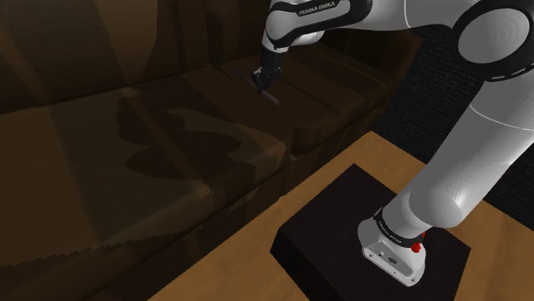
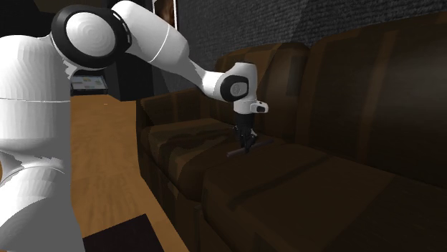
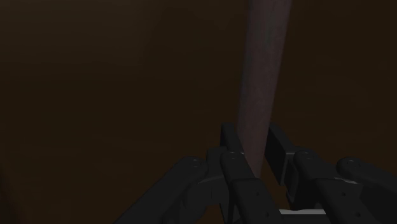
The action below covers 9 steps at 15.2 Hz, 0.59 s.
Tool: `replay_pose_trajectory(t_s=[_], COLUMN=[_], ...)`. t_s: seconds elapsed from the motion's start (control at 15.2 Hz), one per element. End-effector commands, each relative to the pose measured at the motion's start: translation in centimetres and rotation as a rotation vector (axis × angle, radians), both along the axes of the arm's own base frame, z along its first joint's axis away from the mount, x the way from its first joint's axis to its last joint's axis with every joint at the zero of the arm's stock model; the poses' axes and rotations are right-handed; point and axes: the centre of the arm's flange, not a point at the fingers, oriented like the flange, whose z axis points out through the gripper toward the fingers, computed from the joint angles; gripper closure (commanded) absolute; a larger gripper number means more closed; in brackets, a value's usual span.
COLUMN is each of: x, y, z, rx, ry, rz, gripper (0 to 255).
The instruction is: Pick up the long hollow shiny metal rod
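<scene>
One rod [image 1: 271, 97] on the brown sofa [image 1: 128, 137], one gripper [image 1: 259, 81] clamping it.
Reading the shoulder view from its left, I am seeing the long seat cushions running across. After them comes the rod, which is lying flat on the seat with the gripper pointing down onto it. In the wrist view the rod is showing dull pinkish-brown and running straight out from between the fingers [image 3: 232, 143]. They are standing barely apart and pressing against it on both sides. Further right, the wooden floor [image 1: 248, 265] is showing, and the white arm [image 1: 479, 162] is rising from the black stand [image 1: 325, 231].
</scene>
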Motion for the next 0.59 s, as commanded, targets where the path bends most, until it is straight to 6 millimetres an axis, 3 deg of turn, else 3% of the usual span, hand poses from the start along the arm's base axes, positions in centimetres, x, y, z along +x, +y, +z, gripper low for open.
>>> replay_pose_trajectory(t_s=[0.0,0.53], x=[0.0,0.0], y=[0.0,0.0], z=[1.0,5.2], rx=[0.0,0.0], ry=[0.0,0.0], rz=[0.0,0.0], gripper=[255,255])
